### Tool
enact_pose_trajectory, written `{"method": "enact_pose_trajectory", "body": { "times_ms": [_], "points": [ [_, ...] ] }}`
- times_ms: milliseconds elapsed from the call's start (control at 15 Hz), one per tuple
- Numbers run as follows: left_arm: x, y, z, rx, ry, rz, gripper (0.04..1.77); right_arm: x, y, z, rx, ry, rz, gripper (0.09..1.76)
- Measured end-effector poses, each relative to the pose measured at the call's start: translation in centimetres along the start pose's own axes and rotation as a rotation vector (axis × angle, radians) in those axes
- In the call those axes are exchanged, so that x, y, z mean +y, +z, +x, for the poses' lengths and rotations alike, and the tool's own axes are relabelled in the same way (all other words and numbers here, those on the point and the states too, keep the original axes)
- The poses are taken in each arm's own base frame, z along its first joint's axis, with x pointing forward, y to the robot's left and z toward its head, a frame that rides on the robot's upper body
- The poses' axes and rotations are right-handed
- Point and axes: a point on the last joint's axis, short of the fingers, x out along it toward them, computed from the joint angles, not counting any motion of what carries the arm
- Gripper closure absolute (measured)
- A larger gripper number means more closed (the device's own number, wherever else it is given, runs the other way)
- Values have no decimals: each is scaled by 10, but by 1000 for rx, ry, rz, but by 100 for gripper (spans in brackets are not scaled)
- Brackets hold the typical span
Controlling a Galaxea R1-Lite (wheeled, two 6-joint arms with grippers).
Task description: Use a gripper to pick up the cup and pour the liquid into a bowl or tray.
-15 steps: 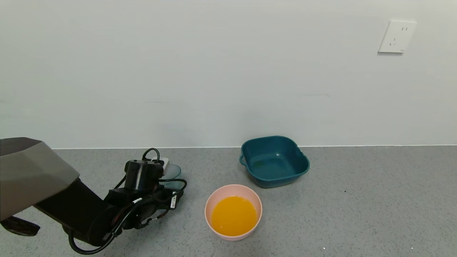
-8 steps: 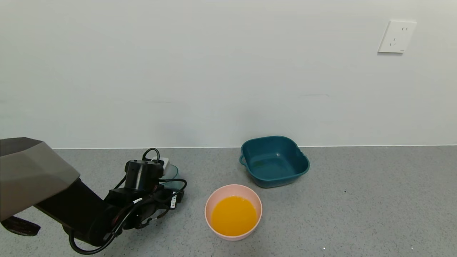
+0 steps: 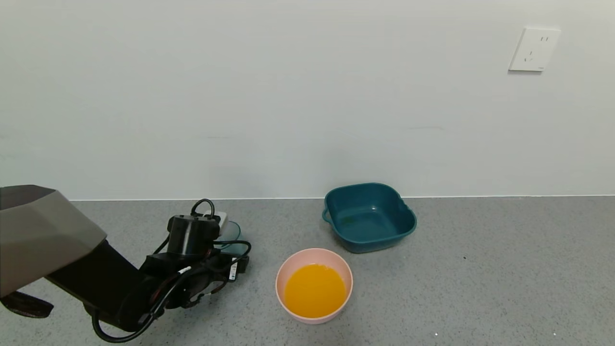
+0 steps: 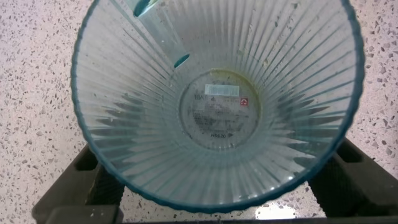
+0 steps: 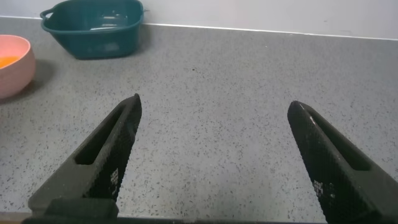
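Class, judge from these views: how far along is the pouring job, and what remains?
Done: the liquid sits in the pink bowl, and the cup looks empty. In hand: nothing; the left gripper is open around the cup on the counter. Left: probably only drawing the left gripper back from it. The right gripper is idle, open.

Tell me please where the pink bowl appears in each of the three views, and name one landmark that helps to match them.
Head view: the pink bowl, holding orange liquid, sits low and centre on the grey floor.
Left wrist view: not in it; the empty cup fills the picture.
Right wrist view: only a part shows at the left edge.
Shared landmark: the dark teal basin just behind the bowl, in the head and right wrist views.
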Motion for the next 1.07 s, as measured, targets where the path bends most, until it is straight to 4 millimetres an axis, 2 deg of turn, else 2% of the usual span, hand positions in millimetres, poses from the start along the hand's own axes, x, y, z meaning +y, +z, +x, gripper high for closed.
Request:
{"method": "enact_pose_trajectory", "body": {
  "times_ms": [333, 533, 800, 1067],
  "points": [
    [1, -2, -5, 4, -2, 2, 13, 0, 0, 0, 0, 0, 0, 14],
    [2, -7, -15, -20, -9, -1, 12, 0, 0, 0, 0, 0, 0, 14],
    [6, -16, -34, -52, -11, -2, 11, 0, 0, 0, 0, 0, 0, 14],
    [15, -19, -62, -80, -11, -4, 11, 0, 0, 0, 0, 0, 0, 14]
  ]
}}
